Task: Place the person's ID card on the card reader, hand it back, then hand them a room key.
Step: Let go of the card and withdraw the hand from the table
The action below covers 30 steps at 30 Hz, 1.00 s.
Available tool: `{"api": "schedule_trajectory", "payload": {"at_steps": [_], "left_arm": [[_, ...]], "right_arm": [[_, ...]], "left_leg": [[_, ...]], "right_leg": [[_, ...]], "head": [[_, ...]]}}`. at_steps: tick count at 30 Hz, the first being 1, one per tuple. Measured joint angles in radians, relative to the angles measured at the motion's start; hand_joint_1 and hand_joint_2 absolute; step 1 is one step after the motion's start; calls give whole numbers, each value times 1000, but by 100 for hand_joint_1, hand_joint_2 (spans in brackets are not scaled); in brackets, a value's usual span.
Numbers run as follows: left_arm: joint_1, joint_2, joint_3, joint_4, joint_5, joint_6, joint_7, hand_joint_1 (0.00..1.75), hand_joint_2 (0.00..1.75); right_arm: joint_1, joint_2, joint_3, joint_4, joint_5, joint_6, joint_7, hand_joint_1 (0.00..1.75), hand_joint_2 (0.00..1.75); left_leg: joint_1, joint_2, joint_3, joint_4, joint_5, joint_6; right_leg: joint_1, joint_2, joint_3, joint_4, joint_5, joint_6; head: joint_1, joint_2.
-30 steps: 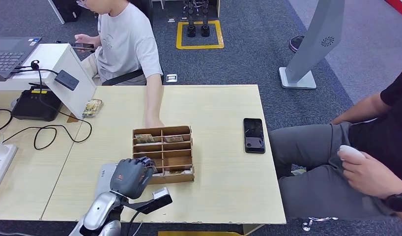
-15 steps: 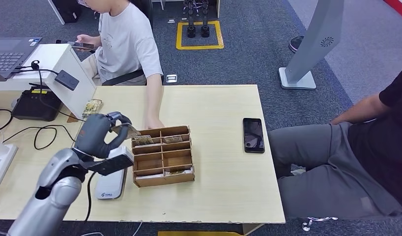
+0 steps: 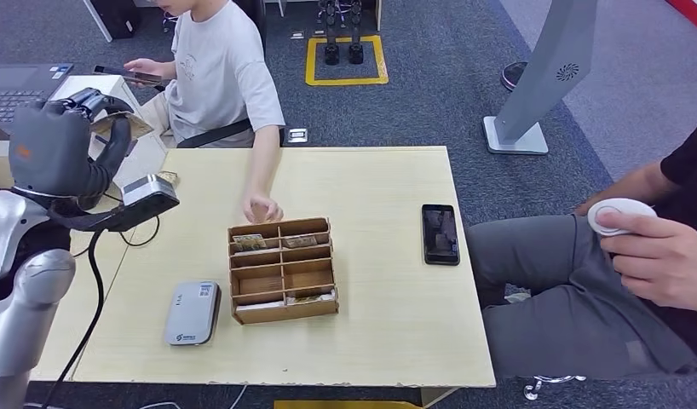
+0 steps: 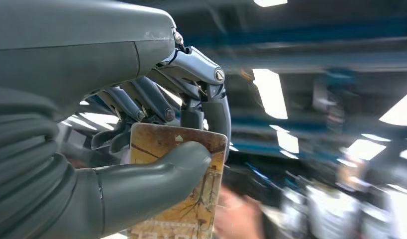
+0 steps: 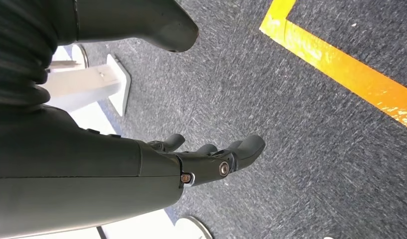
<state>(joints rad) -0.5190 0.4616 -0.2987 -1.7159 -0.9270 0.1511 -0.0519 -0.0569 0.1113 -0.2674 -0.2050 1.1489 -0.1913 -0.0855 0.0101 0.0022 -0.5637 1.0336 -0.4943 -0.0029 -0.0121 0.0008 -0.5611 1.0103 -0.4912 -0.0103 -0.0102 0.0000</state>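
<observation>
1. The left hand is raised high, well to the left of the wooden box and above the left part of the table. Its thumb and fingers are closed on a brownish card, the thumb pressed across the card's face.
2. In the head view the card pokes out between the fingertips, well apart from the box and above the white stand left of it.
3. The box sits near the middle of the table, split into small compartments; a few cards lie in its far row and one in its near right slot.
4. A grey card reader lies flat on the table just left of the box, near its front corner.
5. A black phone lies on the table well right of the box.
6. A person in a pale T-shirt sits behind the table, one fist resting just beyond the box's far edge.
7. Another person sits right of the table, well apart from the box, holding a white device.
8. The right hand hangs over dark carpet with a yellow line, fingers loosely apart and holding nothing.
</observation>
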Motion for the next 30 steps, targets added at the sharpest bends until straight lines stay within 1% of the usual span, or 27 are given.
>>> {"api": "schedule_trajectory", "payload": {"at_steps": [2,4,7,10,16,18,20,23,25,27,30], "left_arm": [[-5,-27,0,62,-74,75,31,175,175],[-11,-57,-1,128,-115,122,53,175,175],[-22,-95,-3,215,-147,149,75,175,175],[-41,-119,-4,289,-161,153,85,175,175],[-55,-140,-4,357,-162,159,84,175,175],[-56,-144,-4,368,-162,160,83,168,175],[-58,-146,-4,376,-162,160,81,157,175],[-61,-150,-4,386,-160,160,77,147,175],[-61,-152,-4,392,-158,160,75,71,175],[-61,-153,-4,399,-154,160,73,0,175],[-61,-155,-4,407,-147,164,71,0,175]], "right_arm": [[-5,0,0,0,8,4,8,0,175],[-10,0,0,-1,13,10,15,0,175],[-17,2,1,-2,18,16,20,0,175],[-18,3,2,-3,22,17,22,0,175],[-18,4,2,-2,21,14,17,0,175],[-18,4,2,-2,21,14,17,0,175],[-18,4,2,-2,21,14,17,0,175],[-18,4,2,-2,21,14,17,0,175],[-18,4,2,-2,21,14,17,0,175],[-19,4,2,-2,21,14,17,0,175],[-19,4,2,-2,21,14,17,0,175]], "left_leg": [[0,0,0,0,0,0],[0,0,0,0,1,0],[0,1,0,0,1,0],[0,1,0,0,1,0],[0,1,-1,0,1,0],[0,1,-1,0,1,0],[0,1,-1,0,1,0],[0,1,-1,0,1,0],[0,1,-1,0,1,0],[0,1,-1,0,1,0],[0,1,-1,0,1,0]], "right_leg": [[0,0,0,0,1,1],[0,0,0,0,1,1],[0,1,0,0,1,1],[0,1,0,0,1,1],[0,1,-1,0,1,1],[0,1,-1,0,1,1],[0,1,-1,0,1,1],[0,1,-1,0,1,1],[0,1,-1,0,1,1],[0,1,-1,0,1,1],[0,1,-1,0,1,1]], "head": [[0,0],[0,0],[0,0],[0,0],[0,0],[0,0],[0,0],[0,0],[0,0],[0,0],[0,0]]}}
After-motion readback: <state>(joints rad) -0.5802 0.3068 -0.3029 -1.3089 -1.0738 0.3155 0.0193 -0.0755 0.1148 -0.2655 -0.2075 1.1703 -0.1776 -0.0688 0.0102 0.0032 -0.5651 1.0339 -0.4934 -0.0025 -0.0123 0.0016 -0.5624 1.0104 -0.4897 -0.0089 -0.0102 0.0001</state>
